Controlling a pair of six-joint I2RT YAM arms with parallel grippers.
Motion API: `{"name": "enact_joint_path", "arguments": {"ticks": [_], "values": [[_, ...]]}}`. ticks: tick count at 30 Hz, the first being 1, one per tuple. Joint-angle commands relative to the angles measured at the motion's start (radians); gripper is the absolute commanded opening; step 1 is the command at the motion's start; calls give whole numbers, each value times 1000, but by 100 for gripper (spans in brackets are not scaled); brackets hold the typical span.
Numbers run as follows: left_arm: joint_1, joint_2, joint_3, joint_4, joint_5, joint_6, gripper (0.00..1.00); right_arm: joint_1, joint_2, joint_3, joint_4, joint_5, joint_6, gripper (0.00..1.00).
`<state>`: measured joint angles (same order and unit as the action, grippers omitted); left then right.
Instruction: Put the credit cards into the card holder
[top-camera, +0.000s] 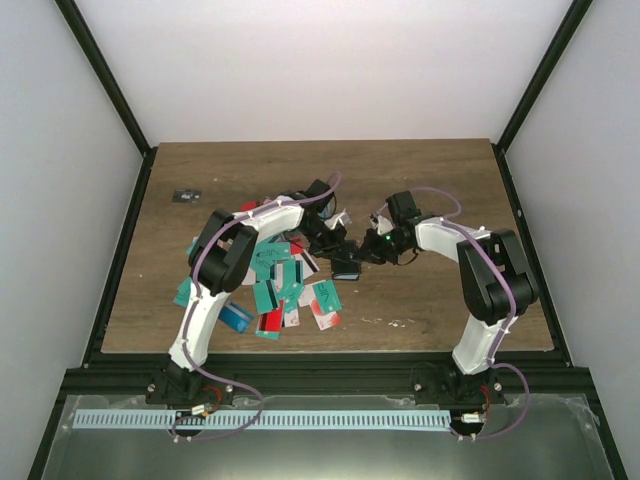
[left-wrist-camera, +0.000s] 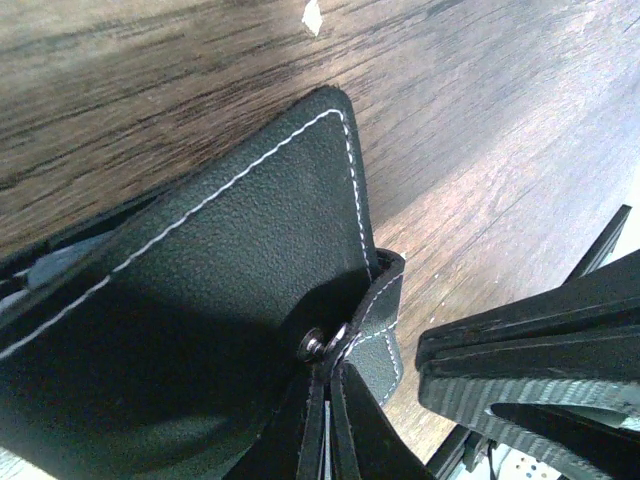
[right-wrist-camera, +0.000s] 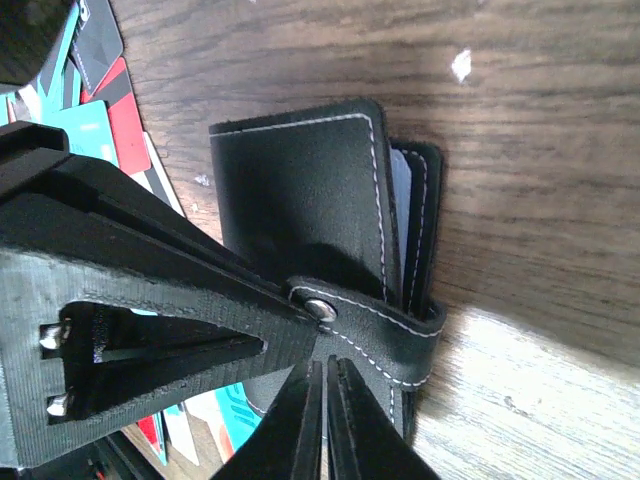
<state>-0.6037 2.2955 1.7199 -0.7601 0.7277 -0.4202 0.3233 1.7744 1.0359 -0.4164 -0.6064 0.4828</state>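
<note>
The black card holder (top-camera: 346, 267) lies folded on the wooden table between both grippers; it also shows in the left wrist view (left-wrist-camera: 220, 260) and the right wrist view (right-wrist-camera: 300, 200). My left gripper (left-wrist-camera: 328, 370) is shut, pinching the holder's snap tab (left-wrist-camera: 385, 330), which stands partly off its stud. My right gripper (right-wrist-camera: 325, 368) is closing, its tips right beside the tab, a thin strip of table between them in the left wrist view. The credit cards (top-camera: 280, 285), teal, red and white, lie piled under the left arm; some show in the right wrist view (right-wrist-camera: 100, 125).
A tiny dark grey object (top-camera: 183, 195) lies near the table's far left. Black frame rails (top-camera: 120, 260) run along the table's sides and near edge. Both arms meet over the table's middle.
</note>
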Motion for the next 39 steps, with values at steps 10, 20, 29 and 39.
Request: {"name": "enact_joint_path", "arguments": {"ticks": [10, 20, 29, 39], "values": [[-6, 119, -12, -155, -146, -17, 4, -2, 101, -20, 125, -50, 20, 3], [-5, 59, 40, -170, -162, -25, 13, -3, 172, -23, 58, 68, -23, 1], [21, -47, 101, -176, -159, -47, 32, -4, 213, 4, 28, 82, -33, 1], [34, -28, 157, -225, -260, 67, 25, -3, 210, 15, 28, 55, -39, 1]]}}
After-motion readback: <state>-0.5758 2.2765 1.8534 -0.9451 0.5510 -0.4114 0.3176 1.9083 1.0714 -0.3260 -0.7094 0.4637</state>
